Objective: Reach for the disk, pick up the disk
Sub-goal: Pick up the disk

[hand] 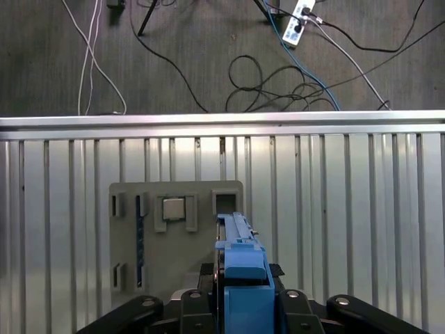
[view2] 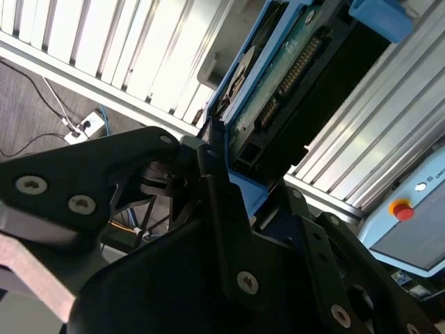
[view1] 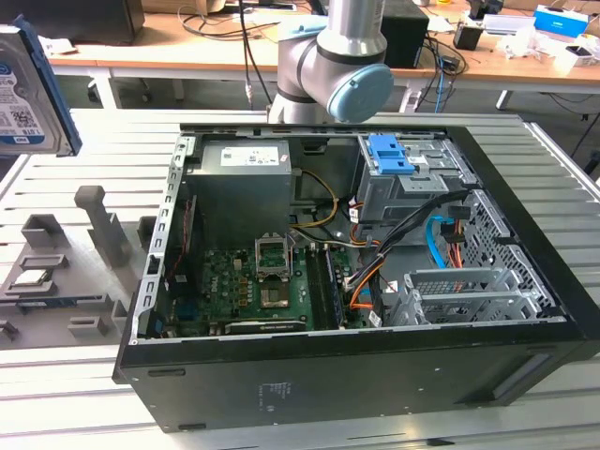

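Observation:
The disk [view1: 23, 94] hangs in the air at the exterior view's far left, above the slatted table, label side showing, with a blue rail along its edge. In the second wrist view the disk [view2: 278, 76] shows its green circuit-board underside and blue rails, and my gripper [view2: 229, 174] is shut on its near end, with a black finger [view2: 215, 188] pressed against it. In the first wrist view the disk [hand: 240, 261] stands edge-on over the grey fixture plate [hand: 174, 243], clamped in my gripper [hand: 240, 306].
An open black computer case [view1: 356, 375] takes up the middle of the table, holding a grey power supply [view1: 246, 183] and a blue latch [view1: 389, 155]. Grey fixture blocks [view1: 66, 262] lie left of it. Beyond the table edge [hand: 222, 122], cables lie on the floor.

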Motion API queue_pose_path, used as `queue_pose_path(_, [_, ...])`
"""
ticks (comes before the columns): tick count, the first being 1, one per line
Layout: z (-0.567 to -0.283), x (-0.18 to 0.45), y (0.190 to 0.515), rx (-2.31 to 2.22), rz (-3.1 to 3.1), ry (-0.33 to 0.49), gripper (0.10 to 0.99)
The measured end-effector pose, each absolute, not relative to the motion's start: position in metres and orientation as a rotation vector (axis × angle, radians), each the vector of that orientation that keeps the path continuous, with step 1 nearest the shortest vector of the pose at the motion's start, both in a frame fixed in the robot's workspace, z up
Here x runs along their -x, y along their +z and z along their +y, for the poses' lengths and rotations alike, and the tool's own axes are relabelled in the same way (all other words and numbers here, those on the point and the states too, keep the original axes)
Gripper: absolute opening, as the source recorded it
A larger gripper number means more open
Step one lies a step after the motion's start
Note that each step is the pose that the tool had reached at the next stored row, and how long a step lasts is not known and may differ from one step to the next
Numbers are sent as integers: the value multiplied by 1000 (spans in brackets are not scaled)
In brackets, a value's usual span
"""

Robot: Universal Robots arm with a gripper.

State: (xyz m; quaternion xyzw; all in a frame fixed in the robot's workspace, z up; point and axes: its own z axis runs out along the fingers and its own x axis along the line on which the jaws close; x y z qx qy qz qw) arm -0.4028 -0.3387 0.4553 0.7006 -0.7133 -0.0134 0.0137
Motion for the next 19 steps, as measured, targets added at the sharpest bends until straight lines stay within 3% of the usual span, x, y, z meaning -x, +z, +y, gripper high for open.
queue_pose_path(19, [-338, 402, 499, -2182, -2222, -42, 369])
